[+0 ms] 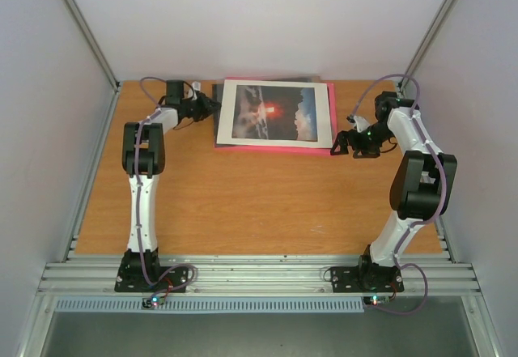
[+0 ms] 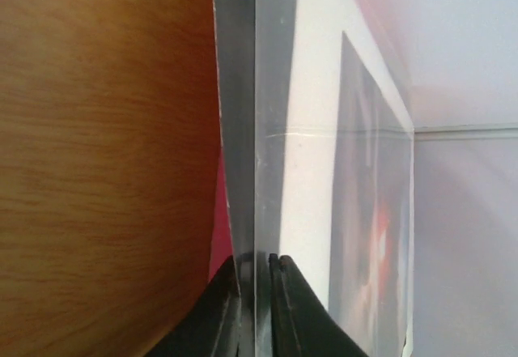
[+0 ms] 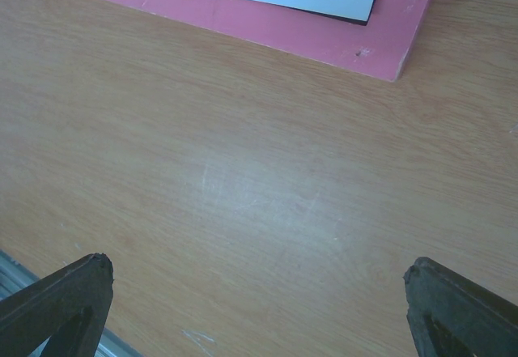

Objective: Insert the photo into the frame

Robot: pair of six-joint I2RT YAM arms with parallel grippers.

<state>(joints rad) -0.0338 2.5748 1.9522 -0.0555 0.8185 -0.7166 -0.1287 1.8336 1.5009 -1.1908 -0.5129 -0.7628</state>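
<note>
At 6 o'clock the gripper (image 2: 257,266) has its two black fingers (image 2: 214,325) nearly together, pinching the near edge of the grey sheet that sticks out past the photo (image 2: 316,171). The sheet runs from there straight up to 12 o'clock, seen almost edge-on, grey along its gripped side. The photo's white border lies just right of centre, and the dark print with a red glow (image 2: 382,240) sits toward 4 o'clock. A pink sliver of frame (image 2: 217,235) shows at 7 o'clock, touching the sheet's left side. The table (image 2: 105,163) fills 9 o'clock and a pale wall (image 2: 469,65) fills 2 o'clock.
</note>
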